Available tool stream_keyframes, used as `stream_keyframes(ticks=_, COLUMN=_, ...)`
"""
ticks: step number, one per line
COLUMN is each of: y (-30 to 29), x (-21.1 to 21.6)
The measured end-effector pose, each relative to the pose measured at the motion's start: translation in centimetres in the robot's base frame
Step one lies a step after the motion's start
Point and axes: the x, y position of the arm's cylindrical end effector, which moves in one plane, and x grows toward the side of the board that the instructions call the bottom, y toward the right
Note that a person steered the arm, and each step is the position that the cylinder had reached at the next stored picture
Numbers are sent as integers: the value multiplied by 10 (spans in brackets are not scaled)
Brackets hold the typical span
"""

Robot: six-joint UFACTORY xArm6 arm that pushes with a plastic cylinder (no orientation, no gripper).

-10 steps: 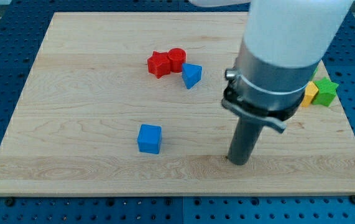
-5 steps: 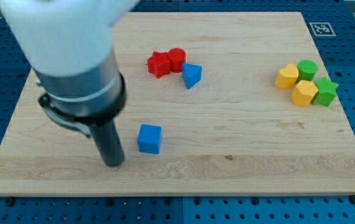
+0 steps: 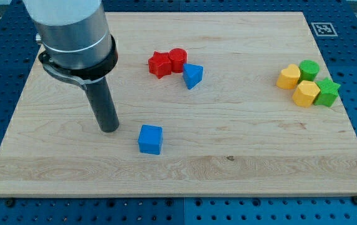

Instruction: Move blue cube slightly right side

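Note:
The blue cube lies on the wooden board, left of the middle and toward the view's bottom. My tip rests on the board to the left of the cube and a little above it, with a clear gap between them. The dark rod rises from the tip into the grey arm body at the view's top left.
A red star-like block and a red cylinder touch near the top middle, with a blue triangular block beside them. At the right are two yellow blocks, a green cylinder and a green star.
My tip swept from the right of the blue cube across to its left, then moved up a little toward the view's top. The blue cube has not moved.

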Motion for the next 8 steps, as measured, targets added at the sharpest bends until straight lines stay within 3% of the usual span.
stream_keyframes(ticks=2, y=1, x=24)
stream_keyframes(ticks=4, y=72, x=55)
stream_keyframes(ticks=8, y=75, x=29)
